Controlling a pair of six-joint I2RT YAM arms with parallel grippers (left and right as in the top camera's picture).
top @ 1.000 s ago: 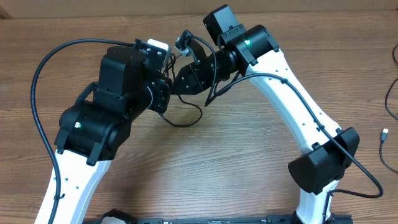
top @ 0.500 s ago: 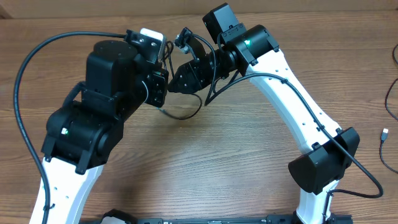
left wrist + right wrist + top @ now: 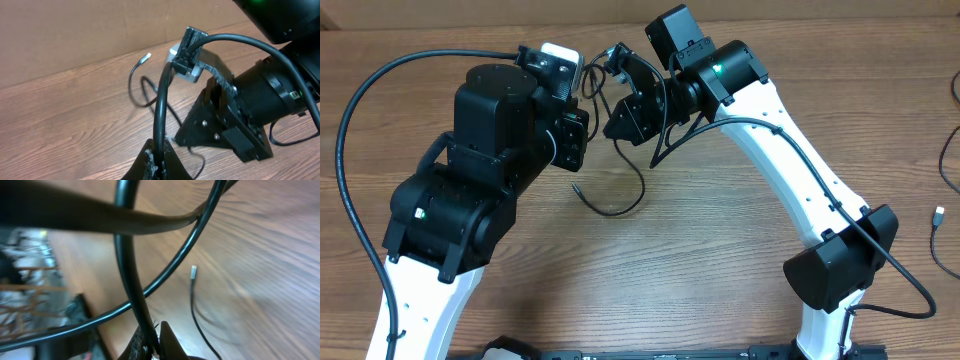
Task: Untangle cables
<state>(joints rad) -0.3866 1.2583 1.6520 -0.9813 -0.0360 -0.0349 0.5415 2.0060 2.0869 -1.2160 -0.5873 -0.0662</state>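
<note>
The left gripper and right gripper both pinch one cable at mid-frame (a slack loop trails lower down), so a hard pull could cinch any knot

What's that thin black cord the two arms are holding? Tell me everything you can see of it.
The cord is thin, black, smooth and bendy, like rubber-coated wire. The left gripper pinches it at one spot and the right gripper at another, so it arches through the air between them. Seen from overhead, a loose length curls in the air above the wooden table and ends in a small plug.
</note>
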